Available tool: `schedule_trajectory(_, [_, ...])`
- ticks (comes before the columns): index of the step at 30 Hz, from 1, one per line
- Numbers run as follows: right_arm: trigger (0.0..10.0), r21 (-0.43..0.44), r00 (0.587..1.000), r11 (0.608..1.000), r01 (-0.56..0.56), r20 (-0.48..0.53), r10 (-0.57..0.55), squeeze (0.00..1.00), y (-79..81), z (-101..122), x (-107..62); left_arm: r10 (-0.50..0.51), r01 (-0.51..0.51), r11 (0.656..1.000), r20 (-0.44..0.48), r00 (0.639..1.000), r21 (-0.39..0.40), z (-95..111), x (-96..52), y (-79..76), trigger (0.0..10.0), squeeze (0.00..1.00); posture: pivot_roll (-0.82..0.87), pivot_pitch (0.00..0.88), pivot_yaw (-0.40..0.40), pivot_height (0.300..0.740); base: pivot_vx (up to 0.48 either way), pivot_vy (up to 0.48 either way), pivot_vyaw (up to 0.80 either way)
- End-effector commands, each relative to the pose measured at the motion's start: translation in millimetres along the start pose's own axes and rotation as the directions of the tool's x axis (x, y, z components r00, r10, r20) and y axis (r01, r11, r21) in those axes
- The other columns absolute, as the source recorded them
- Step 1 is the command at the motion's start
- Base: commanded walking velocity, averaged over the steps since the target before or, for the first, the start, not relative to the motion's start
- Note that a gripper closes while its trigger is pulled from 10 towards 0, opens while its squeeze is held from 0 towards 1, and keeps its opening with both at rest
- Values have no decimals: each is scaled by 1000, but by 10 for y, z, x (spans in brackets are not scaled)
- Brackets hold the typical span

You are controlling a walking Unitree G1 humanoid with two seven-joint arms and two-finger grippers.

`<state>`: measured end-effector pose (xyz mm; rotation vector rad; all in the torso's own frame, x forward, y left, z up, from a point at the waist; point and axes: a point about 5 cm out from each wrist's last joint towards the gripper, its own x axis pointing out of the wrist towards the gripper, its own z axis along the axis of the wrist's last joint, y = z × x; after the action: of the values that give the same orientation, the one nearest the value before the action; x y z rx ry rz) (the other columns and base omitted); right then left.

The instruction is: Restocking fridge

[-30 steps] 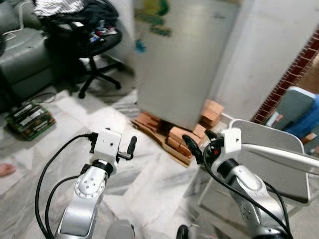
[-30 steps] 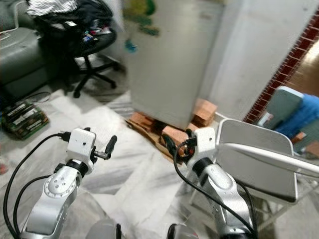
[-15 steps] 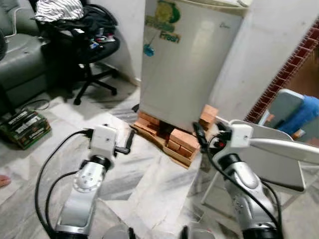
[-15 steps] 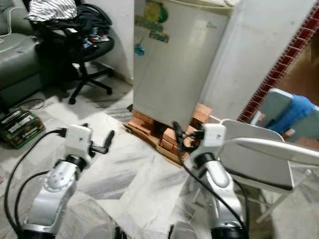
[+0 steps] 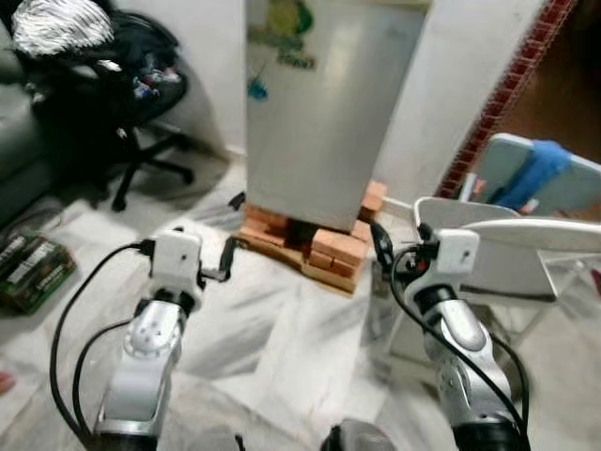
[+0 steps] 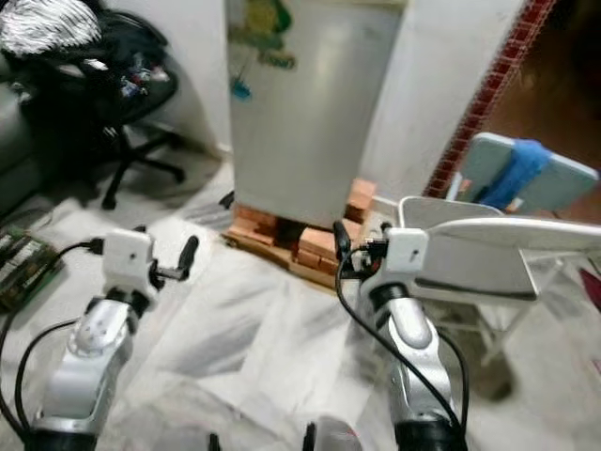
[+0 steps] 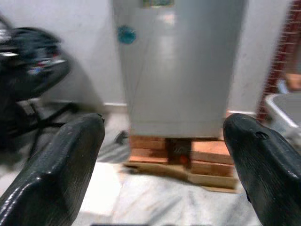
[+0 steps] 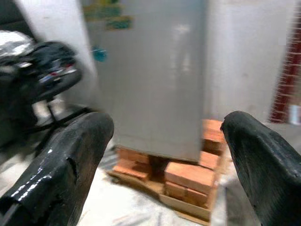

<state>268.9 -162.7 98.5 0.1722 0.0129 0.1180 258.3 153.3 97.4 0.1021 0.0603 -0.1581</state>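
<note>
Left pincer (image 5: 228, 259) and right pincer (image 5: 379, 246), both spread and empty, are turning to face the fridge (image 5: 319, 113) ahead, now squarer to them. Its door is standing closed on bricks (image 5: 336, 248); the turn is continuing.

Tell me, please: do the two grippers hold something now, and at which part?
Nothing is held. The left gripper and the right gripper are both open and empty, pointing toward the closed fridge.

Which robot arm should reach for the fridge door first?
Probably the left. The left pincer is open, empty and points squarely at the closed fridge over bare floor. The right pincer, also open, sits close beside the grey chair, which may crowd it. No handle can be made out.
</note>
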Motion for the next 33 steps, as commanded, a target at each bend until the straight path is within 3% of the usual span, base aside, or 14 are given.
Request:
schedule_trajectory(1, [10000,-9,999,999,40,7,-40,0,-103,15,-26,-22,22,1000,20,1000,-15,52,23,-82,10000,0,39,60,-34,740,0,435,-800])
schedule_trajectory(9, [10000,-11,999,999,42,5,-42,0,-110,5,-37,7,-7,1000,9,1000,-22,28,18,-57,10000,0,38,67,-39,740,0,444,-666])
schedule_trajectory(16, [10000,0,999,1000,21,29,-21,0,-117,30,-42,23,-23,999,7,1000,-33,17,6,-24,10000,0,40,66,-45,740,0,458,0])
schedule_trajectory(24, [10000,-70,994,991,113,4,-113,0,-219,8,-35,38,-38,999,-3,999,-2,-41,-65,113,10000,0,39,65,-42,740,0,458,0])
schedule_trajectory(27, [10000,-149,991,979,136,7,-137,0,-229,-3,-22,30,-30,1000,9,1000,-8,-12,-48,114,10000,0,39,60,-38,740,323,352,0])
schedule_trajectory(33, [10000,-126,991,983,134,19,-132,0,-217,15,-16,24,-23,999,15,1000,-31,11,-19,91,10000,0,37,60,-38,740,374,301,0])
